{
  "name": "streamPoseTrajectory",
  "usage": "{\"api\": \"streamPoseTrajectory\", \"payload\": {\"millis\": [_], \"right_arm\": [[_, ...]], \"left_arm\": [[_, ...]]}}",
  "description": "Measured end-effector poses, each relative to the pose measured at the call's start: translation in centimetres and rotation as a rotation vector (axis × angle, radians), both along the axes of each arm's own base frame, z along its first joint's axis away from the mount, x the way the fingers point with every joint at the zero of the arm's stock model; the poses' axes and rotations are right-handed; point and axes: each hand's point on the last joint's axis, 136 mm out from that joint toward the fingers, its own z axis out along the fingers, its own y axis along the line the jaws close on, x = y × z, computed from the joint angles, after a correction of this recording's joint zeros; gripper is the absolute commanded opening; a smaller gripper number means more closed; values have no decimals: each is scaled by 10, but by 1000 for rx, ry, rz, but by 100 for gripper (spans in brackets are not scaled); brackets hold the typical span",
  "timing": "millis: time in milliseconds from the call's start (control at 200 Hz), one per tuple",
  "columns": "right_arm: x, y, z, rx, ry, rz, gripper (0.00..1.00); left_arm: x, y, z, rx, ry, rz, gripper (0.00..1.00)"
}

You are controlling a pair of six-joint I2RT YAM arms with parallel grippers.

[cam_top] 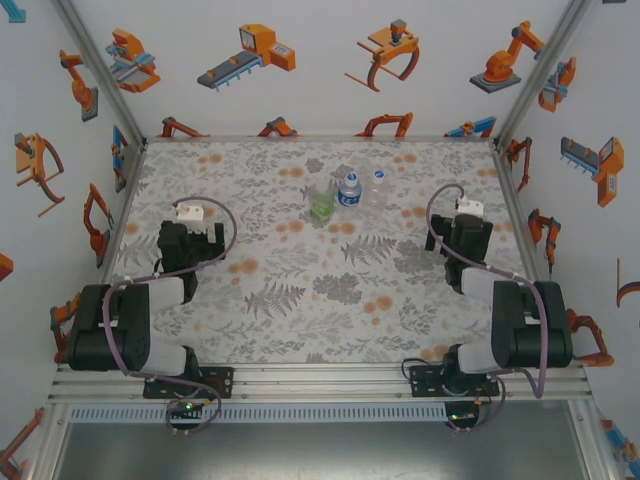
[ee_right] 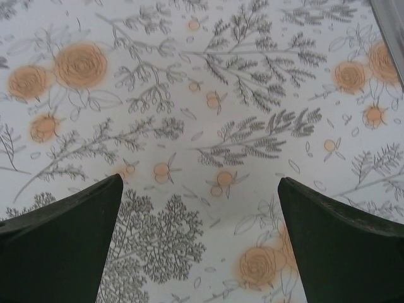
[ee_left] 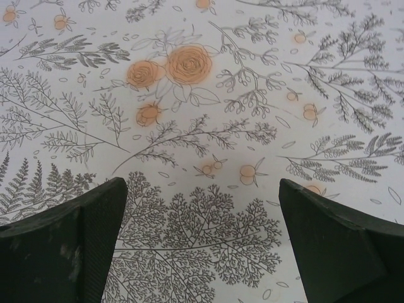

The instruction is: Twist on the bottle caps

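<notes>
While hovering with left hand [ee_left: 202, 189] and right hand [ee_right: 201, 188] spread and empty over the desk [cam_top: 300, 310], probably risking toppling the bottles [cam_top: 348, 190], bunched close at far centre, when reaching in.

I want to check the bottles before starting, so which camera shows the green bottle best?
The top view: the green bottle stands at the far middle of the cloth, left of the blue bottle. The wrist views look down at cloth near each arm, away from it.
</notes>
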Motion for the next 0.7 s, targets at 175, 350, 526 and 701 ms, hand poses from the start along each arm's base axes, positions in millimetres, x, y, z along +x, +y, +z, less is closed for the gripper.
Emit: {"api": "streamPoseTrajectory", "payload": {"millis": [175,350,526,701], "right_arm": [[6,5,-13,27,-24,43,100],[4,12,-18,47,-43,90,99],[8,14,-8,50,-89,103,99],[9,14,-5,49,-101,103,99]], "left_arm": [[5,-1,-10,-58,-7,-31,97],[4,-3,-18,-97,16,-53,97],[4,-2,-17,-115,18,-50,97],[10,7,-12,-112,5,9,97]]}}
